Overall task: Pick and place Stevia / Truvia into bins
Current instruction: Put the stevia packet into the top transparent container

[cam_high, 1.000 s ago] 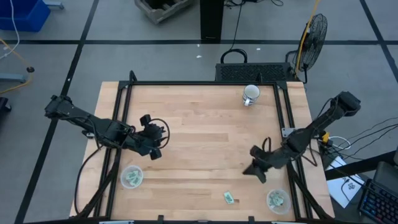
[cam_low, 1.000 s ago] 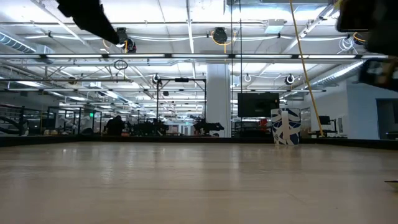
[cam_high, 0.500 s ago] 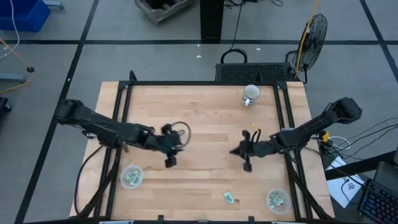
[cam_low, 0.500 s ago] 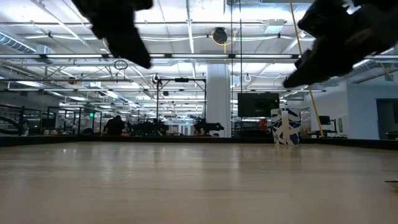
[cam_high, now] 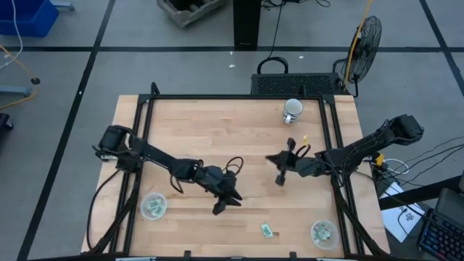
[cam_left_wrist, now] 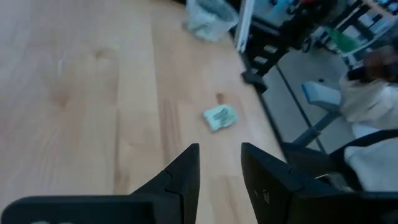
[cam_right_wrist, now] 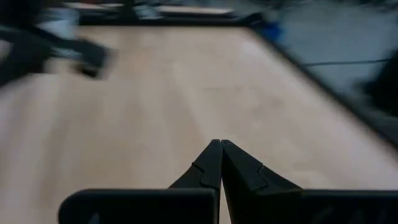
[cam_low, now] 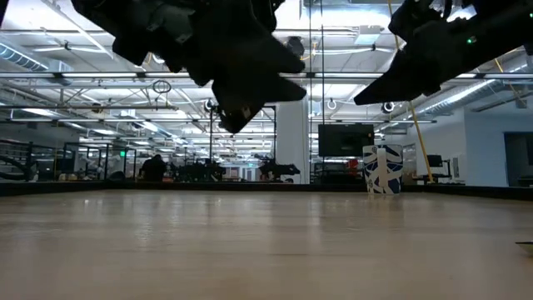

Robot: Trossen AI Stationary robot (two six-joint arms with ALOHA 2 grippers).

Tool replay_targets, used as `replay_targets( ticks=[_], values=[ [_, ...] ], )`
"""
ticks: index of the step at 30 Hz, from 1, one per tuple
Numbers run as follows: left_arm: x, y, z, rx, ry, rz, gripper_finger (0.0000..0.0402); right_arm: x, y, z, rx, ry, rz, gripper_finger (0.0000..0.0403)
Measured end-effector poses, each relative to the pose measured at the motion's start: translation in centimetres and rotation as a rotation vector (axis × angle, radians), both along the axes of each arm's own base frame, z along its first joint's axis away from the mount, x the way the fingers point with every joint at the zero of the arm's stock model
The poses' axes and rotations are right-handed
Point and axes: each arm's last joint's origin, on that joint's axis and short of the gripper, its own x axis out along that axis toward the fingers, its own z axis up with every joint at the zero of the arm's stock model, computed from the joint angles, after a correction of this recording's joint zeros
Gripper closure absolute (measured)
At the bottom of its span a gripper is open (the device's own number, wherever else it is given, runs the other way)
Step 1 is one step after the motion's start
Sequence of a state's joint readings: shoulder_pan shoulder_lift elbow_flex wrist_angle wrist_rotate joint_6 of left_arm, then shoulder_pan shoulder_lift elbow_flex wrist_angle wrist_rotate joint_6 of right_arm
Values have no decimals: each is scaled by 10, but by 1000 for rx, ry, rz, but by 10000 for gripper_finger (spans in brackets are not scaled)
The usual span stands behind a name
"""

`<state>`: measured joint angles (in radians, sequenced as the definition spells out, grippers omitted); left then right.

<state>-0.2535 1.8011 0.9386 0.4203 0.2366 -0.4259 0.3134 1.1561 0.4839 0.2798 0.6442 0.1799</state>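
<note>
One pale green sachet [cam_high: 268,230] lies flat on the wood near the table's near edge; the left wrist view shows this sachet [cam_left_wrist: 219,117] just ahead of my fingers. My left gripper [cam_high: 218,208] hangs open above the table, left of the sachet and touching nothing; its fingers [cam_left_wrist: 186,171] stand apart. Two clear cups stand near the near edge, the left cup [cam_high: 154,206] and the right cup [cam_high: 324,233], each with greenish sachets inside. My right gripper [cam_high: 279,178] hovers shut and empty over the table's middle right; its fingertips [cam_right_wrist: 219,155] meet.
A white mug [cam_high: 292,110] stands near the far edge, right of centre. Black frame rails [cam_high: 138,145] run along the table's left, right and far sides. The right cup [cam_left_wrist: 208,15] shows beyond the sachet in the left wrist view. Bare wood [cam_high: 232,138] lies between the arms.
My left gripper has swept from the table's left side toward the right and the near edge, ending close to the lone sachet. My right gripper has drawn back from near the right cup toward the far edge and slightly left. The sachet and the cups have stayed put.
</note>
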Motion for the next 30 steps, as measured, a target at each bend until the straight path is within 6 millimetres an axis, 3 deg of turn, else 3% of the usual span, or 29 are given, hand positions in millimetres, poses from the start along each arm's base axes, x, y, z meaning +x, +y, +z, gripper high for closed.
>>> replay_targets(
  ticks=[6, 11, 15, 21, 25, 30],
  values=[
    [1, 4, -6, 11, 35, 12, 279, 1, 7, 0, 110, 13, 187, 392],
    [0, 8, 3, 49, -11, 9, 279, 2, 18, 2, 244, 13, 456, 350],
    [0, 13, 4, 92, -17, 16, 279, -3, 33, -3, 390, 76, 569, 312],
    [0, 25, 8, 173, -36, 50, 279, 2, 62, -32, 364, 143, 575, 278],
    [0, 39, 12, 221, -32, 136, 279, 12, 81, -59, 396, 121, 612, 275],
    [-1, 56, 16, 264, -8, 245, 279, 14, 94, -76, 486, 113, 653, 277]
  ],
)
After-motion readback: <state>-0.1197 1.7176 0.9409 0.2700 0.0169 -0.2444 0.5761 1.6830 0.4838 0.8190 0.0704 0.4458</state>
